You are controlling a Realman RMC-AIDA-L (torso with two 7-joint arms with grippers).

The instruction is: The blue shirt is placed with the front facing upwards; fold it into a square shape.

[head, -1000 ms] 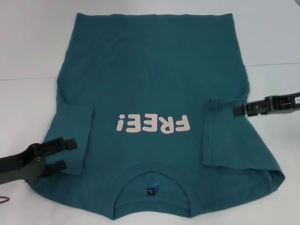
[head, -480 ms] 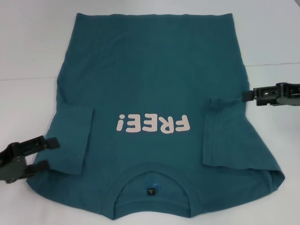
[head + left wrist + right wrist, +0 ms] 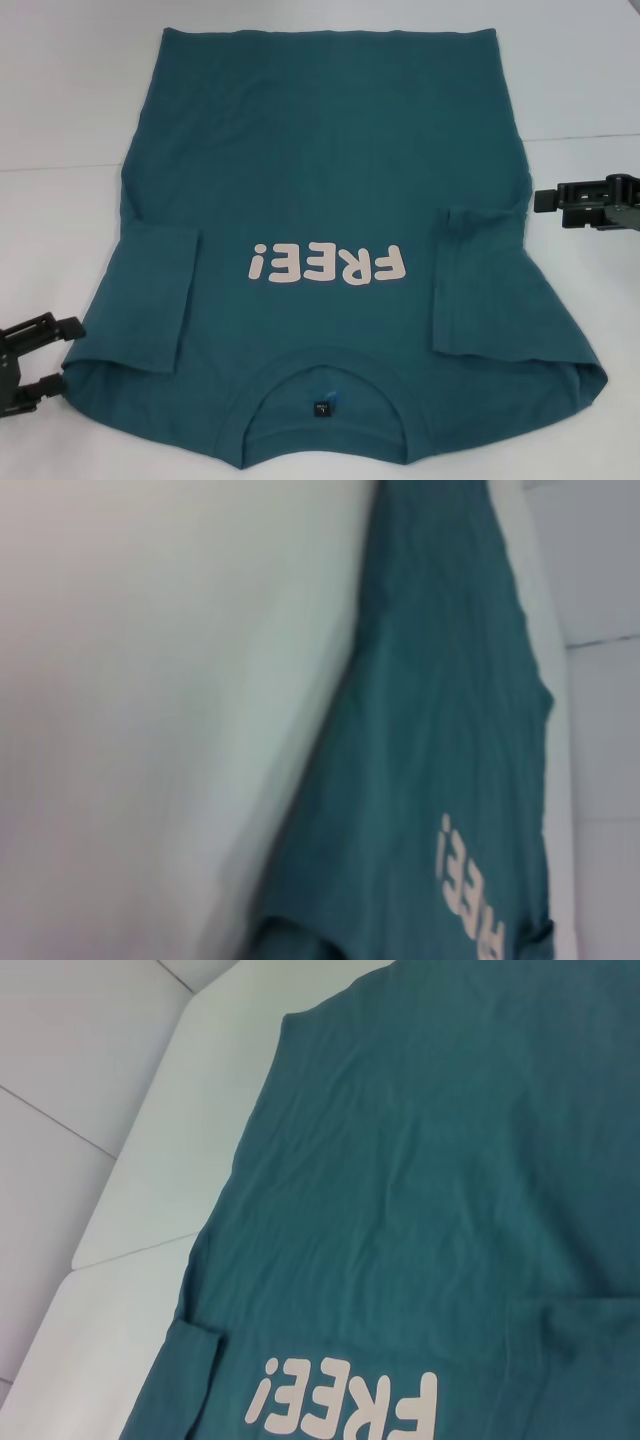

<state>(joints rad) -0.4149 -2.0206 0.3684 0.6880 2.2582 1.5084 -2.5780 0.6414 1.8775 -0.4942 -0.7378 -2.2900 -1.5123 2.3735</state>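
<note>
Centrally blue shirt (image 3: 330, 190), jaws flanking, apart

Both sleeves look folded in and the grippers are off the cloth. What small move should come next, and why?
Probably bring both grippers to the collar end. The blue shirt lies flat, print up, both sleeves folded onto the body. The left gripper sits open off its left edge, the right gripper off its right edge, neither touching cloth. The body is still full length, so a lengthwise fold seems next.

Blue shirt (image 3: 330, 170) chest — pale print "FREE!" (image 3: 327, 264); neck tag unreadable.
</note>
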